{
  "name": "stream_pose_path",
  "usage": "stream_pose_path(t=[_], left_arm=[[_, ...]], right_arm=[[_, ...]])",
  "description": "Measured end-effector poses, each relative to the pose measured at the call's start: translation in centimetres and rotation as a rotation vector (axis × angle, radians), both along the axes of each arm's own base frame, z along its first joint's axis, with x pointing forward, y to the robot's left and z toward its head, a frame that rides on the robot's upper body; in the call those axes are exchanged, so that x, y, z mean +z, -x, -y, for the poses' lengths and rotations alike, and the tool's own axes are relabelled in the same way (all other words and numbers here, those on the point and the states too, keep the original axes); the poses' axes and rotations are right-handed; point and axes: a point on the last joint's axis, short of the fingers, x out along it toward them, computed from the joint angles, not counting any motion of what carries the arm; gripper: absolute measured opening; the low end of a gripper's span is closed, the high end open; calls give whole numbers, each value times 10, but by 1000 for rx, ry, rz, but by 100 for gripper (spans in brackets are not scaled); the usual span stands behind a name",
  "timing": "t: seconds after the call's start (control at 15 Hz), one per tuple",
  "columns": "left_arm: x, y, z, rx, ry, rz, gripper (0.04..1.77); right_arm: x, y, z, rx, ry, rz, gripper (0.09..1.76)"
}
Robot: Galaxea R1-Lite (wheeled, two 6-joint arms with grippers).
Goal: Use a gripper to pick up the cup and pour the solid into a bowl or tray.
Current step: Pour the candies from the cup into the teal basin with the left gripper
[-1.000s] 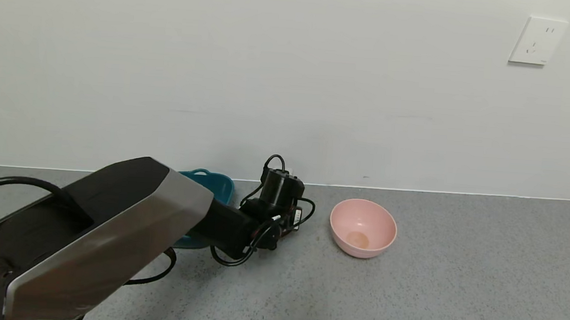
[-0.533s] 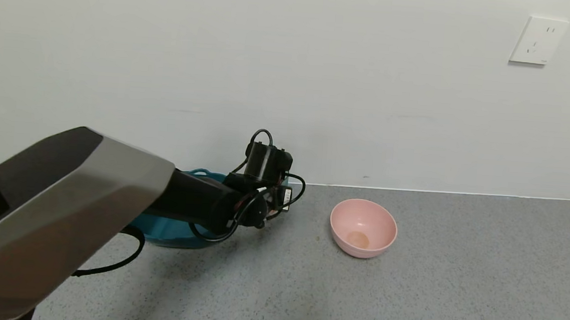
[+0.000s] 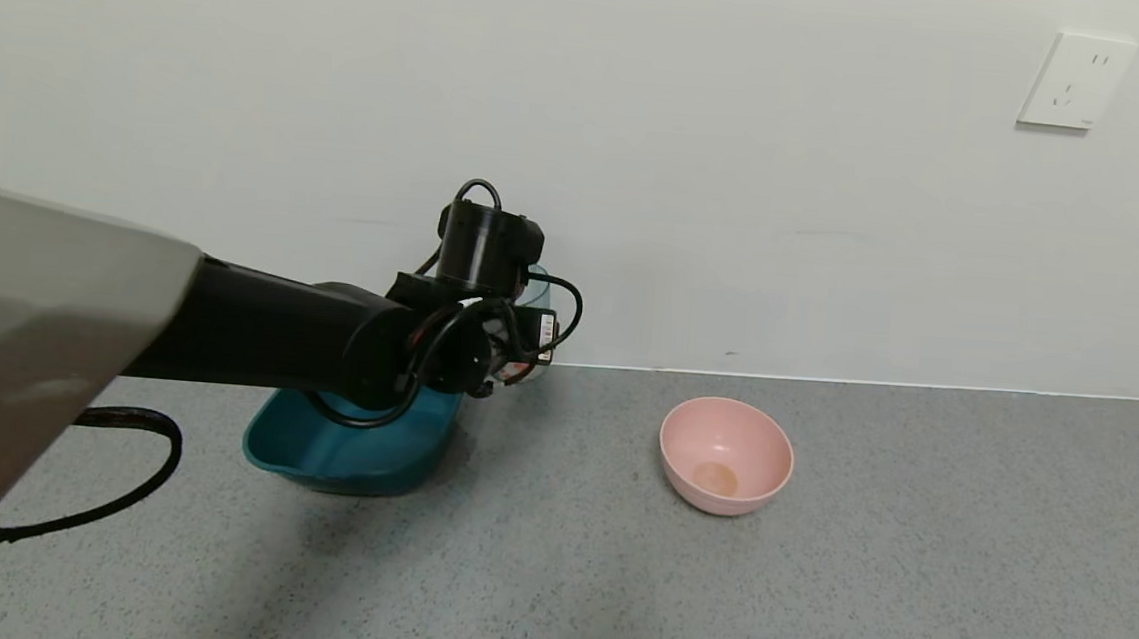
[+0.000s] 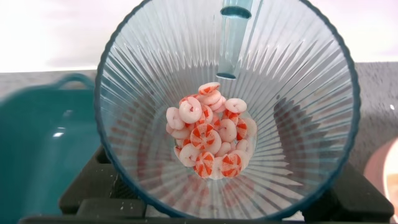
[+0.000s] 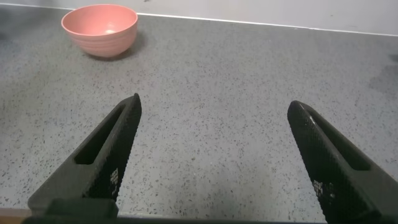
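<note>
Our left gripper (image 3: 518, 341) is clamped on the small translucent blue-green ribbed plastic cup (image 4: 227, 106), held upright in the air just to the right of the dark teal rounded-rectangular plastic tub (image 3: 345, 444). We should carry the cup leftward over the tub's middle and tip it slowly (the rim looks close to the tub's edge now), so nothing spills onto the grey speckled counter (image 3: 812, 577). Inside, the small round white and orange-red pieces (image 4: 211, 140) lie heaped at the bottom. Our right gripper (image 5: 214, 165) hangs parked, fingers apart.
</note>
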Motion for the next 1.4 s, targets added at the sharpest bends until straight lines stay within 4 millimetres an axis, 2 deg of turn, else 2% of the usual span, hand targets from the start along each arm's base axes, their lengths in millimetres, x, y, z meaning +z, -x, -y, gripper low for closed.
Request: stream_pose_path(t=[0.33,0.67,0.8,1.13,1.4], left_arm=[[31,3,-52,93,-12,11,133],[47,0,-121,182,-164,13,133],[49,3,-140,202,-236,0,133],[46,15,-171,172,-494,-73,133],[31,24,-180,130,-620,-142,133]], right_arm=[[0,0,0,0,0,0,171],[0,0,0,0,0,0,171],[0,0,0,0,0,0,171],[0,0,0,0,0,0,171],[0,0,0,0,0,0,171]])
